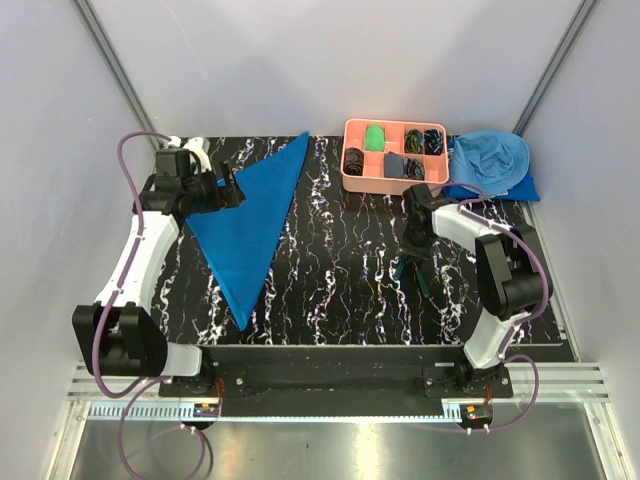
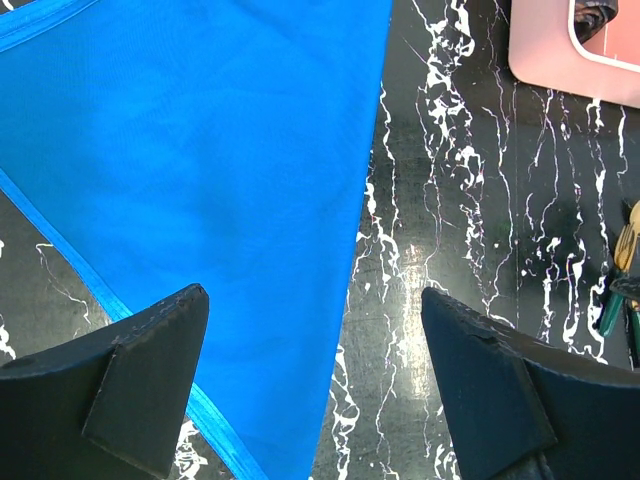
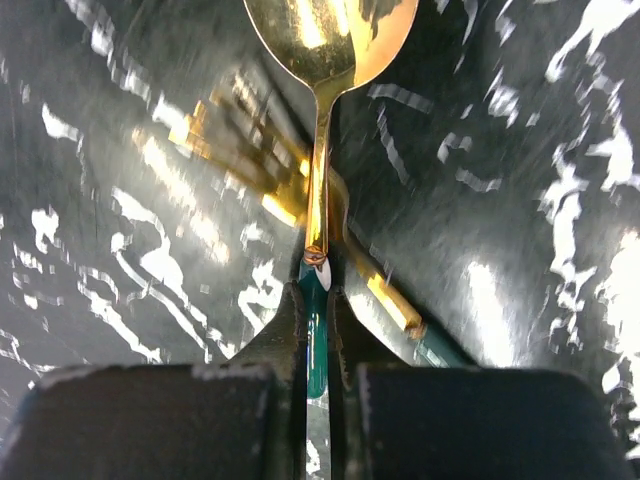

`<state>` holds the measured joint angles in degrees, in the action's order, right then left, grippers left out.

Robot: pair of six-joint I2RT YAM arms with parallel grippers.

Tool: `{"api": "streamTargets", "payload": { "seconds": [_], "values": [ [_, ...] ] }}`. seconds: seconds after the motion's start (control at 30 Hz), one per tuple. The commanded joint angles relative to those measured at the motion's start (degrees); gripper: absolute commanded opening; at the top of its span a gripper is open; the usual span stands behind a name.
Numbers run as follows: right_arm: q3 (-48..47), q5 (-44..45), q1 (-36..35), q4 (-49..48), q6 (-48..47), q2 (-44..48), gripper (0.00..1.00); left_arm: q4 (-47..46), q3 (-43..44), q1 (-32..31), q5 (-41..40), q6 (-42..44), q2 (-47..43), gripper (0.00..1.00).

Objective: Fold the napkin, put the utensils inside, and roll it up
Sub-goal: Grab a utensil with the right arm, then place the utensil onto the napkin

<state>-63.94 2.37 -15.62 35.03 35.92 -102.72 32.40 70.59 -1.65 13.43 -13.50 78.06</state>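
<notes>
The right pincer (image 3: 315,330) is clamped on the dark green handle of the spoon (image 3: 330,40), just behind where the gold neck begins. The spoon's long axis runs straight out from the fingertips towards the top of the wrist frame, with the bowl leading. The fork (image 3: 235,140) lies loose beneath it on the table (image 1: 340,270), crossing at a slant from upper left to lower right of that frame. It is blurred, so I cannot tell whether the two touch or whether the spoon is clear of the surface. In the overhead view this pair sits right of centre under the right pincer (image 1: 415,252). The napkin (image 1: 250,225) lies well apart in the left half, folded into a triangle. Its long straight edge faces the spoon and fork and runs from the upper centre down to the lower left. The coming move, as I judge it, turns on carrying the spoon leftward across bare table to that cloth and laying it in line with a fold. The right arm is the one placed for that. The left pincer (image 2: 315,380) hangs over the napkin's left part with its jaws wide apart, gripping nothing, and could pin the cloth. A pink tray (image 1: 395,155) and a pale blue cloth (image 1: 490,165) sit at the upper right, off the path.
</notes>
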Motion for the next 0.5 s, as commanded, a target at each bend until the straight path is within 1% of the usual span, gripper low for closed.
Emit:
{"api": "streamTargets", "payload": {
  "seconds": [0.0, 0.1, 0.13, 0.17, 0.23, 0.33, 0.4, 0.43, 0.47],
  "values": [
    [-2.76, 1.94, -4.33, 2.94, 1.25, 6.12, 0.00, -3.05, 1.57, 0.77, 2.74, -0.39, -2.48, 0.90],
    [-4.87, 1.67, -9.07, 3.12, 3.45, 6.92, 0.00, -3.05, 1.57, 0.95, 3.18, -0.39, -2.39, 0.90],
    [-5.57, 1.50, -10.30, 3.21, 4.06, 6.57, 0.00, -3.05, 1.57, 0.95, 3.27, -0.39, -2.48, 0.91],
    [-7.41, 1.15, -13.27, 3.12, 5.03, 5.61, 0.00, -3.05, 1.57, 1.03, 3.27, -0.48, -2.48, 0.90],
    [-9.78, 0.09, -16.01, 2.77, 5.74, 4.11, 0.00, -3.05, 1.57, 1.21, 3.35, -0.48, -2.39, 0.91],
    [-15.41, -2.10, -20.41, 0.49, 6.79, -0.19, 0.00, -3.13, 1.57, 1.39, 3.62, -0.57, -2.30, 0.91],
    [-21.46, -4.30, -23.56, -0.83, 6.79, -5.11, 0.00, -3.22, 1.57, 1.39, 3.88, -0.74, -2.39, 0.91],
    [-24.18, -4.91, -24.45, -0.84, 6.27, -9.21, 0.00, -3.22, 1.48, 1.47, 3.97, -0.74, -2.39, 0.91],
    [-29.52, -6.40, -25.42, -0.92, 6.18, -11.34, 0.00, -3.31, 1.40, 1.47, 3.97, -0.74, -2.30, 0.91]
  ]
}}
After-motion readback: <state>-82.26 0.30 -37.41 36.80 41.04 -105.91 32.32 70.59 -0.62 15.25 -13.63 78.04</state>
